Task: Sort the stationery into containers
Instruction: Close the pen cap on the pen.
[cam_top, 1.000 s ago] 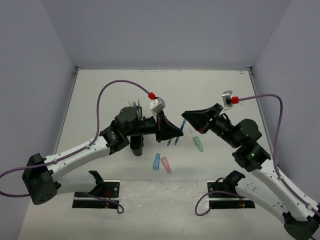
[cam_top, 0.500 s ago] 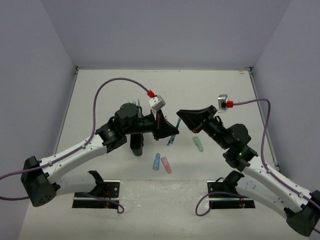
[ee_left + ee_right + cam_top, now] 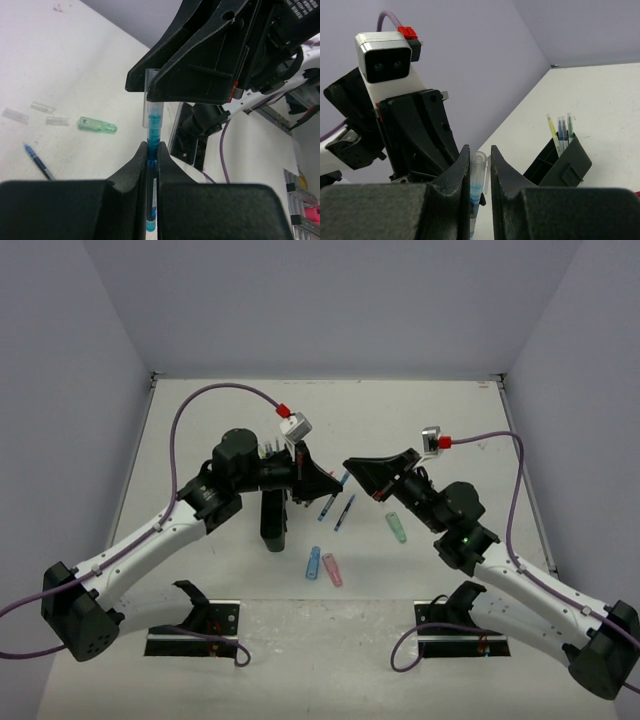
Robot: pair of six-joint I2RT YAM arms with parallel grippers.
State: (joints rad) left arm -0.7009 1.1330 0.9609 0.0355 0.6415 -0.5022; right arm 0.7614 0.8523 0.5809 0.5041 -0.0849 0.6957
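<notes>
My left gripper [image 3: 152,150] is shut on a blue pen [image 3: 153,131] that points up from its jaws. My right gripper [image 3: 480,155] faces it, shut on the clear cap [image 3: 480,170] over that pen's tip [image 3: 146,102]. In the top view the two grippers, left [image 3: 325,483] and right [image 3: 352,468], meet tip to tip above the table's middle. The black organiser [image 3: 272,520] stands just left of them. It holds yellow-green, blue and green pens [image 3: 561,131] at its far end.
One blue pen lies under the grippers. A green chunky piece [image 3: 397,528] lies to the right, with blue [image 3: 313,563] and pink [image 3: 332,569] pieces nearer the front. Clear caps [image 3: 42,106] lie loose on the table.
Both grippers have moved left and a little back together, still joined at the pen. The left arm is still over the organiser, which shows only in part.
</notes>
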